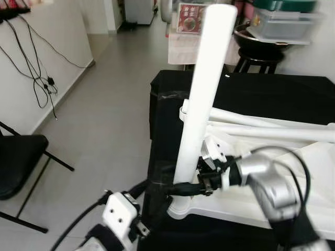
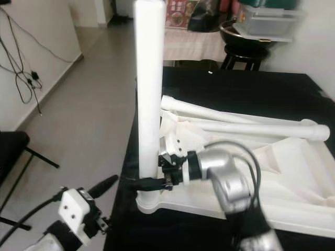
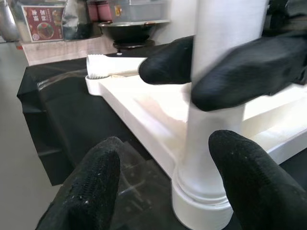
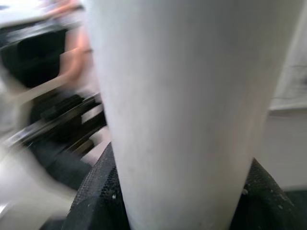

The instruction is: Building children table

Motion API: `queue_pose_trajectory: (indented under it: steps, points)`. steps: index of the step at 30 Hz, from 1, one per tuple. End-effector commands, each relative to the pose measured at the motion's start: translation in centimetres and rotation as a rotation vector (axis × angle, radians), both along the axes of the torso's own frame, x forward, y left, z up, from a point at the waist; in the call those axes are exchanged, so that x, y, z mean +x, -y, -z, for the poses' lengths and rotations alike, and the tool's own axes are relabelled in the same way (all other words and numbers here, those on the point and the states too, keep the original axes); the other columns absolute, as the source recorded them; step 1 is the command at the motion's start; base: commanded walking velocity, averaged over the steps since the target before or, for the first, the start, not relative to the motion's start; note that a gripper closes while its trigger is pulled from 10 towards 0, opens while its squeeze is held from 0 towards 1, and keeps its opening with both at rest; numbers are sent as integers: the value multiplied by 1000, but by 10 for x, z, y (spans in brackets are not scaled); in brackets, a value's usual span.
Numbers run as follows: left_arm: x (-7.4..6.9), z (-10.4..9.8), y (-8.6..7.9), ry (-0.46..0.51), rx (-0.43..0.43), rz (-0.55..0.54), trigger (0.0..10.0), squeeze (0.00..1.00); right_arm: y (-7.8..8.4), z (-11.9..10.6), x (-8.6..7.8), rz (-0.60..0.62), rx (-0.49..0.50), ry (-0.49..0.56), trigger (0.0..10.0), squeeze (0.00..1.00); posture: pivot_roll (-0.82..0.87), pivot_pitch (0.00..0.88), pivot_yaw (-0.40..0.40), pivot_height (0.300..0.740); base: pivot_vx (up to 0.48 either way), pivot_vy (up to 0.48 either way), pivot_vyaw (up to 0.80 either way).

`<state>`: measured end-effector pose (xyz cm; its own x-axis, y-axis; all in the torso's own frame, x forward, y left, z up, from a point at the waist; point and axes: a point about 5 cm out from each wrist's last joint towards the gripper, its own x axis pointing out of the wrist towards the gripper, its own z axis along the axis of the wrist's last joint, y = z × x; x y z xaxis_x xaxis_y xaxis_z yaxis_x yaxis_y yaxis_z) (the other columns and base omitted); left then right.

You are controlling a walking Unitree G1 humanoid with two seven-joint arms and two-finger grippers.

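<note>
Gripping leg: right hand [image 2: 152,183] is clenched low on the tall white plastic tube leg [image 2: 147,104], keeping it upright in its corner socket.
Panel: white plastic children's table top [image 2: 293,193] lies upside down on the black-draped tabletop [image 2: 246,94], sockets up for fitting.
Spare legs: two more white tubes [image 2: 251,125] rest across the panel.
Left hand [image 3: 168,177]: fingers spread, released, hovering near the socket, probably ready to steady it.
</note>
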<state>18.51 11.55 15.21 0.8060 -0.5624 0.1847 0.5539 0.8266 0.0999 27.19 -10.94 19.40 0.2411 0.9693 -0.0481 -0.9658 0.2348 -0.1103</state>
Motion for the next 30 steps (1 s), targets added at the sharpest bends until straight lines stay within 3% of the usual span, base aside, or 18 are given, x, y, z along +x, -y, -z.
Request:
queue_pose_trajectory:
  steps: [1, 2, 3, 4, 5, 7, 11, 18, 19, 20, 22, 23, 24, 25, 26, 27, 29, 30]
  points:
    - [-1, 3, -1, -22, 0, 5, 10000, 0, -2, 3, 2, 156, 9, -18, 0, 0, -18, 131, -39, 740, 0, 0, 0]
    - [-1, 3, -1, -22, 0, 5, 10000, 0, -2, 3, 2, 156, 9, -18, 0, 0, -18, 131, -39, 740, 0, 0, 0]
    - [-1, 3, -2, -22, 1, 2, 10000, 0, -2, 12, 2, 488, 25, 16, 0, 0, -25, 136, -41, 740, 0, 0, 0]
    - [-1, 3, -3, -23, 2, -2, 10000, 0, 0, 22, -7, 673, 28, 29, 0, 0, -25, 136, -41, 740, 0, 0, 0]
    - [-1, 3, -3, -23, 2, -2, 10000, 0, 0, 22, -7, 673, 28, 29, 0, 0, -25, 136, -41, 740, 0, 0, 0]
    - [0, 4, -4, -22, 3, -8, 10000, 0, 0, 21, -14, 799, 2, 124, 0, 0, -42, 129, -28, 740, 0, 0, 0]
    - [2, 4, -4, -23, -2, -8, 10000, 0, 1, 22, -14, 781, -32, 137, 0, 0, -29, 126, -51, 740, 0, 0, 0]
    - [4, 3, -5, -17, -4, -30, 10000, 0, -11, 27, -16, 648, -43, 51, 0, 0, -22, 124, -52, 740, 0, 0, 0]
    - [4, 3, -5, -16, -5, -31, 10000, 0, -15, 19, -11, 534, -22, 41, 10000, 780, -15, 126, -50, 740, 0, 0, 0]
    - [4, 3, -5, -16, -5, -30, 10000, 0, -18, 13, -9, 473, -6, 43, 10000, 780, -14, 126, -49, 740, 0, 0, 0]
    - [4, 3, -5, -16, -5, -30, 10000, 0, -18, 13, -9, 473, -6, 43, 10000, 780, -14, 126, -49, 740, 0, 0, 0]
    - [3, 3, -4, -17, -5, -26, 10000, 0, -23, 6, -8, 330, -8, 52, 10000, 1000, 0, 128, -48, 740, 0, 0, 0]
    - [3, 3, -4, -17, -5, -26, 10000, 0, -23, 6, -8, 330, -8, 52, 10000, 1000, 0, 128, -48, 740, 0, 0, 0]
    - [2, 2, -4, -18, -5, -23, 10000, 0, -24, 0, -7, 146, -24, 68, 10000, 1000, 6, 134, -47, 740, 0, 0, 0]
    - [2, 2, -4, -18, -5, -23, 10000, 0, -24, 0, -7, 146, -24, 68, 10000, 1000, 6, 134, -47, 740, 0, 0, 0]
    - [2, 2, -4, -18, -6, -21, 10000, 0, -21, -3, -4, 28, -48, 61, 10000, 1000, 9, 139, -41, 740, 0, 0, 0]
    - [0, 1, -4, -19, -6, -19, 10000, 0, -16, -5, 5, -85, -88, 55, 10000, 1000, 20, 145, -41, 740, 0, 0, 0]
    - [0, 1, -4, -19, -6, -19, 10000, 0, -16, -5, 5, -85, -88, 55, 10000, 1000, 20, 145, -41, 740, 0, 0, 0]
